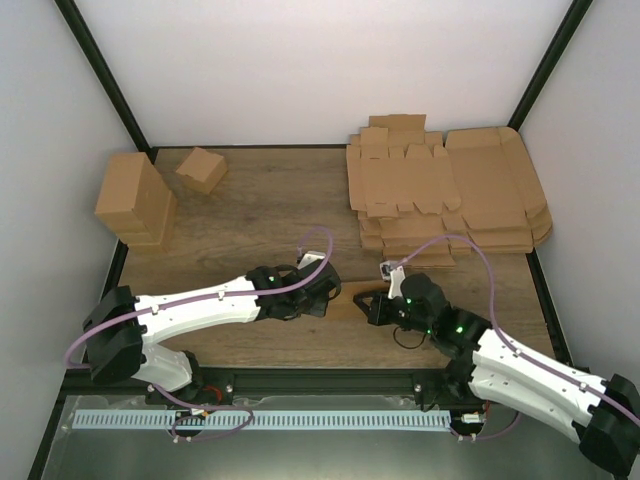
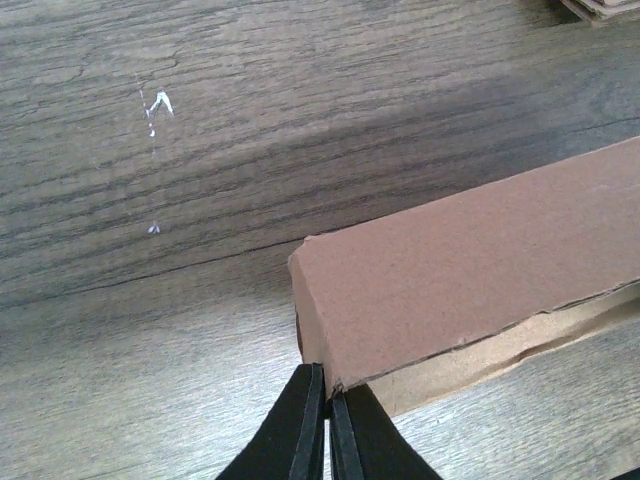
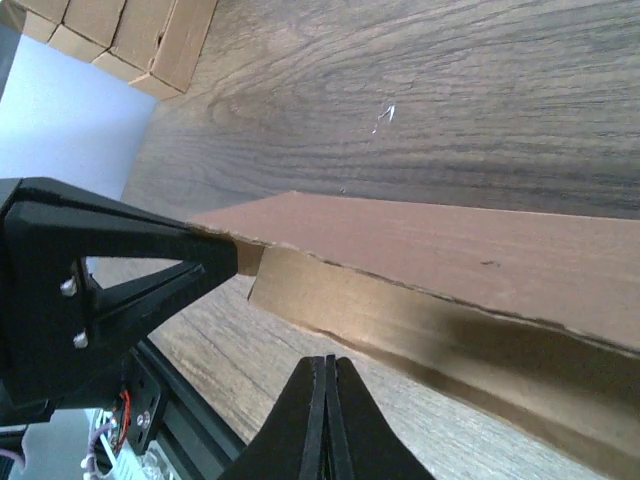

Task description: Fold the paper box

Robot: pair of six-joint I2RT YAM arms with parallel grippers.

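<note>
Your left gripper (image 2: 326, 402) is closed with its tips at the near corner of the paper box (image 2: 470, 260), and your right gripper (image 3: 326, 378) is closed just short of its long edge. The box is held half-formed above the table (image 2: 200, 150) between them; judge it light, springy and easily crushed, so pinch flap edges beside creases.

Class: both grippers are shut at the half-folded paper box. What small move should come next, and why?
Probably nudge the right gripper forward to press the loose side panel shut. The paper box is held above the table with its long seam gaping, and the left gripper, shut at its end corner, seems placed to brace it.
</note>
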